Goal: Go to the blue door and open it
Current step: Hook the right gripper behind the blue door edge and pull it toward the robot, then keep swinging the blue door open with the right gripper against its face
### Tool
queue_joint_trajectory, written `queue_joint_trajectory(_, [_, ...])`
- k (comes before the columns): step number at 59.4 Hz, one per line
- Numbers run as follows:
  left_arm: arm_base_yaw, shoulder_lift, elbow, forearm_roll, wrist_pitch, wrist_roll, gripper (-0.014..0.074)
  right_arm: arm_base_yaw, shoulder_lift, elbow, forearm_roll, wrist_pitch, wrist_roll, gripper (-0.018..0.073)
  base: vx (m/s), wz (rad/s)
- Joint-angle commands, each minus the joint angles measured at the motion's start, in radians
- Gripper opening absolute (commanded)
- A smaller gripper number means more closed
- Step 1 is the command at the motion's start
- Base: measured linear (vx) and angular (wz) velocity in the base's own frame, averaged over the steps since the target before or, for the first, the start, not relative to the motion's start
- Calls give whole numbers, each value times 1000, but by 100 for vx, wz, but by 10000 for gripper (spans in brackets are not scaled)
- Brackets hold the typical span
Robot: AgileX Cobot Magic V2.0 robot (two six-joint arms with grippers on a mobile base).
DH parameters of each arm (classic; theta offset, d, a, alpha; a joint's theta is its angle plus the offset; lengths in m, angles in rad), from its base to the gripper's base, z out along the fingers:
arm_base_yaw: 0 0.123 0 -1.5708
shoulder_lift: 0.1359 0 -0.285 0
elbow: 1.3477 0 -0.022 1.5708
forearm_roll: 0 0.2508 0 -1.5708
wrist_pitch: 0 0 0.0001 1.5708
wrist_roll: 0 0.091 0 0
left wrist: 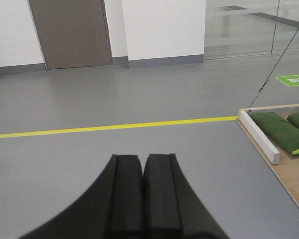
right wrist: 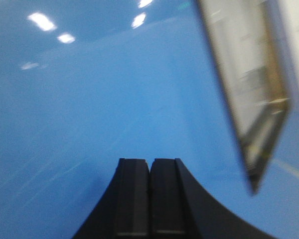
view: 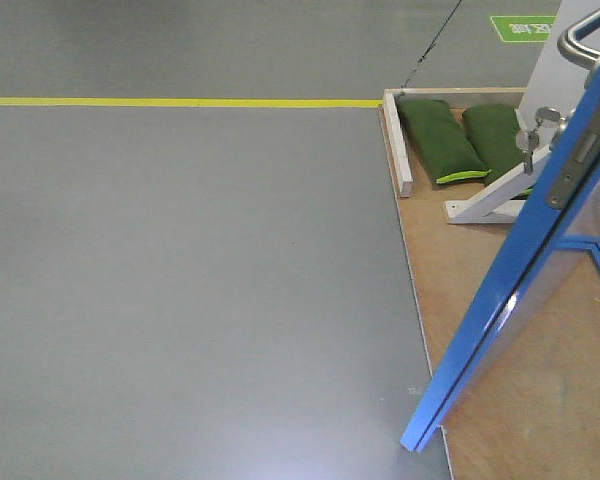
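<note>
1. Grey smooth floor (view: 180, 280) fills most of the front view, crossed by a yellow line (view: 180, 102) near the top. The left wrist view shows a white wall (left wrist: 159, 27), a brown door (left wrist: 72, 32) and a glass partition (left wrist: 249, 25) behind.
2. Plywood platform (view: 500, 330) sits on the floor at right, its far corner touching the yellow line.
3. Blue door (view: 500, 320) stands on the platform, seen nearly edge-on, with its lower corner at the platform's left edge. Its top is cut off by the picture border.
4. In the right wrist view the blue door face fills almost everything. A blurred reflective strip at upper right is hard to make out.
5. White frame brace (view: 490, 195) lies behind the door, partly hidden by it.
6. Two green sandbags (view: 440, 140) lie at the platform's far corner, the right one partly hidden.
7. Silver lever handle (view: 580, 35) is cropped at the top right, with the latch plate (view: 585, 150) on the door edge below it.
8. Left gripper (left wrist: 142, 164): fingers pressed together, holding nothing, over open floor well apart from the door.
9. Right gripper (right wrist: 150, 167): fingers pressed together, holding nothing, close to the door face. Cannot tell whether they touch it.
</note>
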Motion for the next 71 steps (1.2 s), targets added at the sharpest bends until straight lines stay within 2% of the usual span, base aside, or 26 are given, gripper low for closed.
queue_joint_trajectory(1, [-7,-13,6,0,-84,-3,70,68,-1,-35,7,-50,-7,-8,0,0])
queue_joint_trajectory(11, [-7,-13,6,0,-85,-3,70,182,51,-35,9,-46,-7,-8,0,0])
queue_joint_trajectory(28, [-7,-13,6,0,-85,-3,70,280,117,-35,44,-42,-7,-8,0,0])
queue_joint_trajectory(39, [-7,-13,6,0,-85,-3,70,313,137,-35,132,-43,-7,-8,0,0])
queue_joint_trajectory(51, [-7,-13,6,0,-84,-3,70,314,140,-35,213,-35,-7,-8,0,0])
queue_joint_trajectory(71, [-7,-13,6,0,-84,-3,70,311,140,-33,209,-35,-7,-8,0,0])
